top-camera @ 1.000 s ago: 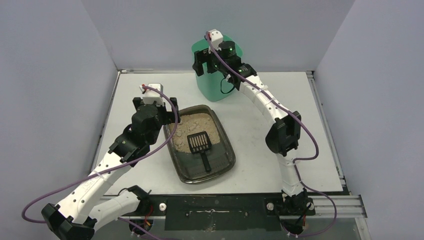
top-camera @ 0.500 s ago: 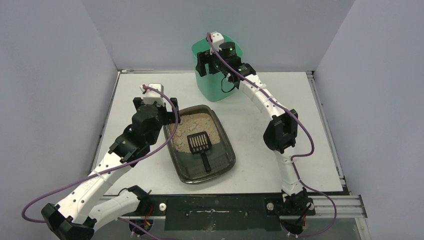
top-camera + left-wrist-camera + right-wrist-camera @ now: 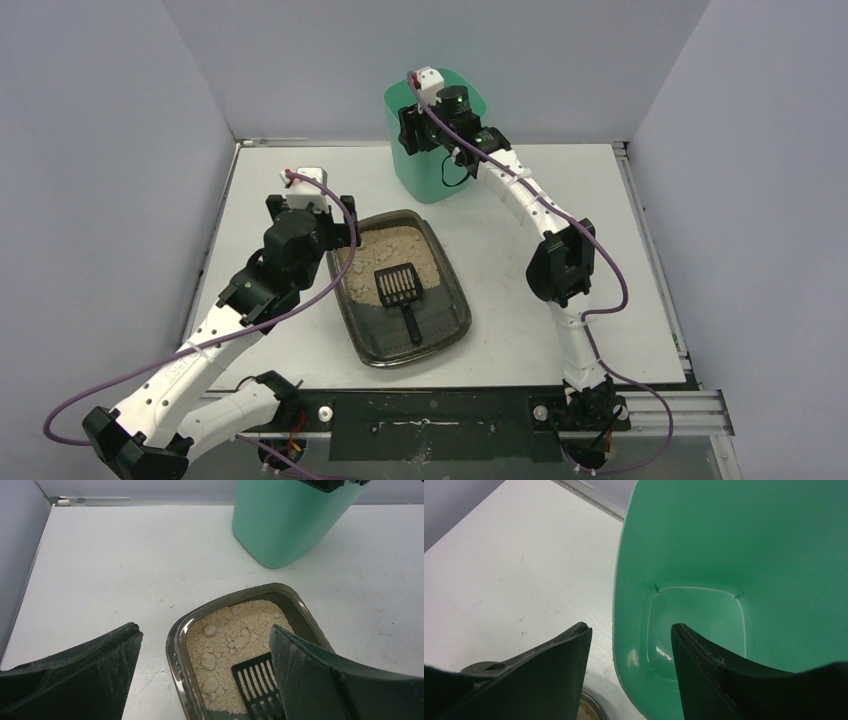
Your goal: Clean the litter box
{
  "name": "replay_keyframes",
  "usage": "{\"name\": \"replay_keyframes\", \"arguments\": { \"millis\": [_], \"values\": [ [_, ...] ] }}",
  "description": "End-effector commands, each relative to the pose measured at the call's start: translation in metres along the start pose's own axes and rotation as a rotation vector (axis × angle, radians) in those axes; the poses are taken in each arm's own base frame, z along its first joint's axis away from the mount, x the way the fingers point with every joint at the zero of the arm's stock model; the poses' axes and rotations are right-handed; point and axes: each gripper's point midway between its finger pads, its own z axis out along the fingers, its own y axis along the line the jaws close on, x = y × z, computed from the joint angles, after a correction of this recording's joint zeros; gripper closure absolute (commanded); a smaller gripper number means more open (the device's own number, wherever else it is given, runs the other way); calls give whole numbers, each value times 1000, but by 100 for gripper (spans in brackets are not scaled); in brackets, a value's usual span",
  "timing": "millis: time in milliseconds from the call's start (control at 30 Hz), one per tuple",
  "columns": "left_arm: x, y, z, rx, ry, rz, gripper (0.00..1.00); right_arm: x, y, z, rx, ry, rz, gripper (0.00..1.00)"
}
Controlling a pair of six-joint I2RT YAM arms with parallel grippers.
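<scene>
Clumps [image 3: 209, 661] in litter box [image 3: 176, 645] visible from left wrist and top external, left fingers [image 3: 85, 675] released, right fingers [image 3: 544, 675] parted astride bin [image 3: 724, 540] rim

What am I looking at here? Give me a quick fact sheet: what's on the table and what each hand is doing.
Litter box: dark tray in the middle of the table, sandy litter with clumps
Scoop: black, lying in the litter, not held
Bin: green, upright at the back, looks empty
Left hand: open, above the tray's left rim, holding nothing
Right hand: fingers apart, astride the bin's rim
</scene>
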Motion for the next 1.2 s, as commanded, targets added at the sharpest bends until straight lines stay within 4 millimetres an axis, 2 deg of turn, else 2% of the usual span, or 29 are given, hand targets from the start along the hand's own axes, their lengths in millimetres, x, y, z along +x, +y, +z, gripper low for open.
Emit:
{"name": "replay_keyframes", "arguments": {
  "millis": [0,233,333,533,700,900,1067,1167],
  "values": [
    [-13,0,0,-6,-47,-13,3,-2,7,-16,19,29,-43,45],
    [-13,-1,0,-3,-45,-13,3,-1,11,-27,30,50,-52,66],
    [-12,-1,0,-3,-44,-13,3,-2,11,-33,35,51,-53,79],
    [-13,-1,0,-2,-46,-14,3,-10,13,-44,49,37,-57,100],
    [-14,-1,-1,-2,-48,-15,3,-20,10,-57,88,21,-61,100],
    [-13,-1,0,1,-45,-14,3,-30,6,-86,159,-12,-49,100],
    [-11,-4,1,6,-39,-11,3,-29,2,-117,207,-9,-30,100],
    [-9,-5,2,12,-34,-10,3,-19,3,-133,211,11,-17,100]
  ]
}}
